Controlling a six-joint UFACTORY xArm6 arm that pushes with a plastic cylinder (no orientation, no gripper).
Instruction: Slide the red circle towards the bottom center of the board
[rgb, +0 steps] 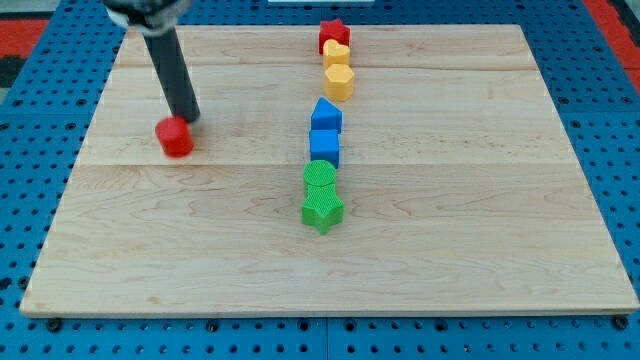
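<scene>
The red circle (175, 137) lies on the wooden board (330, 270) at the view's left, in the upper half. My tip (187, 118) stands just above and right of it, touching or nearly touching its upper edge. The dark rod rises from there to the view's top left.
A column of blocks runs down the board's middle: a red star (333, 34), a yellow block (337, 54), a yellow hexagon (339, 82), a blue block (326, 116), a blue cube (324, 146), a green circle (320, 180), a green star (322, 211).
</scene>
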